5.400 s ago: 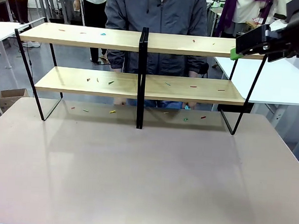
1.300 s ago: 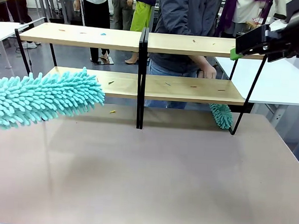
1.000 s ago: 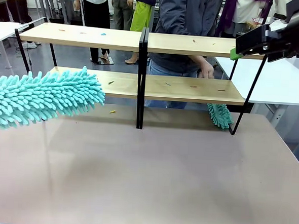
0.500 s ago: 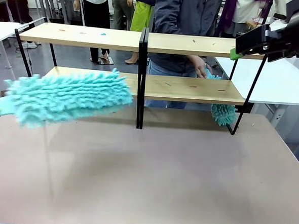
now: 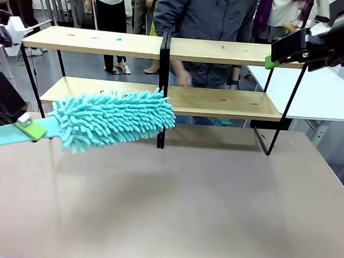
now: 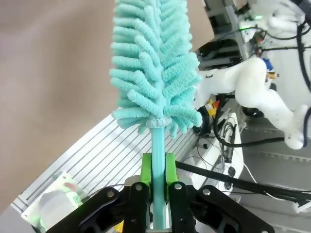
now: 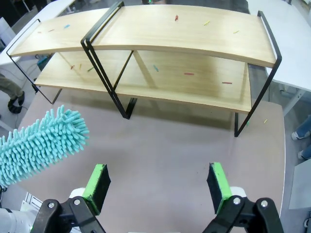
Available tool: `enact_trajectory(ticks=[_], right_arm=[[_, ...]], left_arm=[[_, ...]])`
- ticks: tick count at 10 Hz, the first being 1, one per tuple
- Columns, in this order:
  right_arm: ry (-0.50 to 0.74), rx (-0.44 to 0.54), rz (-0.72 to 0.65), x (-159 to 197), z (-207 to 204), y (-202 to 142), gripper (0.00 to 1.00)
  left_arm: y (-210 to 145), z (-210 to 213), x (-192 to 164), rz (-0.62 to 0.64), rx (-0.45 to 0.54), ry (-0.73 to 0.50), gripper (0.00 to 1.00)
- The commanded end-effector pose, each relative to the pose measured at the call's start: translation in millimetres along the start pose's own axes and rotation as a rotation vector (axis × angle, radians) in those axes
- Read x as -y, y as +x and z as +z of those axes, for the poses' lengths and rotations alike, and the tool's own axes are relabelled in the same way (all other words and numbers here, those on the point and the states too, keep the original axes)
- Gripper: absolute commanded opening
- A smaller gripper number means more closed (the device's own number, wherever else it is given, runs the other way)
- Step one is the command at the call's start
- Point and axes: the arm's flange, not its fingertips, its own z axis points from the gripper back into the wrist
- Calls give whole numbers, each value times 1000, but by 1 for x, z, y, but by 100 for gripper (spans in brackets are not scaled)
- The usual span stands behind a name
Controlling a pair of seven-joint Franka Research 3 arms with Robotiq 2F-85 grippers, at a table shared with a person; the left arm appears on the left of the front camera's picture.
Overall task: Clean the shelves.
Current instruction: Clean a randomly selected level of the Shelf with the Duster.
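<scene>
The shelves [image 5: 220, 103] stand across the far side of the table, two light-wood boards in a black frame, with small coloured scraps on both boards; the right wrist view shows these shelves [image 7: 184, 36] from above. My left gripper [image 5: 27, 127] is shut on the handle of a fluffy teal duster [image 5: 114, 118]. The duster's head hangs in front of the lower board, its tip by the central post [image 5: 162, 87]. In the left wrist view the left gripper [image 6: 156, 177] clamps the duster [image 6: 155, 63]. My right gripper [image 5: 282, 54] hovers high at the right, open and holding nothing [image 7: 158, 187].
A person [image 5: 202, 14] stands behind the shelves with a hand [image 5: 184, 80] at the lower board. White tables stand to the right [image 5: 331, 98] and far left [image 5: 2, 34]. The brown table [image 5: 173, 205] stretches in front of the shelves.
My left arm has swung the duster rightward, bringing its tip to the central post. The person shifted left, and their own teal duster at the right has dropped from sight. The right arm has not moved.
</scene>
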Motion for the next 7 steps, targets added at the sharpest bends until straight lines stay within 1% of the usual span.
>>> enact_trajectory(ticks=[1,2,3,4,5,6,7], right_arm=[[2,-1,-3,0,0,0,100],[2,-1,-3,0,0,0,100],[2,-1,-3,0,0,0,100],[2,-1,-3,0,0,0,100],[2,-1,-3,0,0,0,100],[2,-1,-3,0,0,0,100],[2,-1,-3,0,0,0,100]], left_arm=[[9,-25,13,182,89,78,12],[19,-48,26,161,149,130,12],[30,-67,43,155,199,150,12],[48,-90,64,207,298,179,12],[61,-112,81,199,308,244,12],[72,-131,95,215,358,299,12],[79,-143,103,198,360,283,12]])
